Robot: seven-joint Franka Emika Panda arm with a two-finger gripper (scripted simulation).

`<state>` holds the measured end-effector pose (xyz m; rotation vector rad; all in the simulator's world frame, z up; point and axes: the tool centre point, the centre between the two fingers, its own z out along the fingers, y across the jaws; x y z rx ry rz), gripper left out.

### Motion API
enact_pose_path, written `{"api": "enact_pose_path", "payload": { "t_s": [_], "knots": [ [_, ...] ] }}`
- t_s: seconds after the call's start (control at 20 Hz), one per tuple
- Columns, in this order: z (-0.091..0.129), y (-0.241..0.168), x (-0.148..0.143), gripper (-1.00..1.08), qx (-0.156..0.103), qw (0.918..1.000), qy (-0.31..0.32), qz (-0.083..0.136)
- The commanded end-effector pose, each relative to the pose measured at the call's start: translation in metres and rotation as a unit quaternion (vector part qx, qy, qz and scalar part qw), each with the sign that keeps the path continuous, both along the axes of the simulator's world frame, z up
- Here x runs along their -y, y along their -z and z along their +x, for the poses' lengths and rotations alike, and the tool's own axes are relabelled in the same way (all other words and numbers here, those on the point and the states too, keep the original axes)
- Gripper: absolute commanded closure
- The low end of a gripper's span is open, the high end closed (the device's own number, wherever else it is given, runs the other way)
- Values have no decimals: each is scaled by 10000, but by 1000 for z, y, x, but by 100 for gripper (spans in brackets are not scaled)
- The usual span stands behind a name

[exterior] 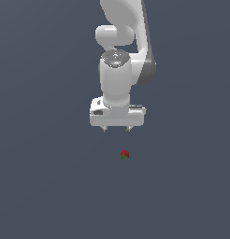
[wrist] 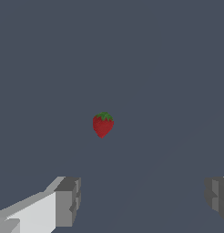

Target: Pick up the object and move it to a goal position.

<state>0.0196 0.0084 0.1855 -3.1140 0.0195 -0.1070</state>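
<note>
Here we are seeing the white gripper (exterior: pixel 117 128) hanging with its fingers (wrist: pixel 68 200) spread wide, pinching nothing. The strawberry (exterior: pixel 125 154) is lying apart from the gripper, on the plain dark surface (exterior: pixel 51 186) below it.

Showed a small red strawberry-shaped object (wrist: pixel 103 125) with a green leafy cap, lying alone on a flat, dark slate-grey surface (wrist: pixel 168 63). Had its green cap turned away from the fingers and its pointed red tip turned toward them. Caught the white gripper (wrist: pixel 142 201) with its jaws spread wide, nothing held between them. Framed one grey-padded fingertip (wrist: pixel 68 201) on a white finger body at one edge and a second grey fingertip (wrist: pixel 217 197), partly cut off, at the other. Left the strawberry well apart from both fingertips, beyond them and closer to the fuller finger's line. Touched neither finger.
</note>
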Motion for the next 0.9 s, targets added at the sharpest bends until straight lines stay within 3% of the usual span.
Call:
{"api": "enact_pose_path", "payload": {
  "t_s": [0.0, 0.45, 0.85],
  "knots": [
    [0, 0, 0, -92, 0, 10000, 0, 0],
    [-3, 5, -34, -92, -21, 9997, -144, 171],
    [-1, 7, -34, -92, -31, 9998, -62, 172]
  ]
}}
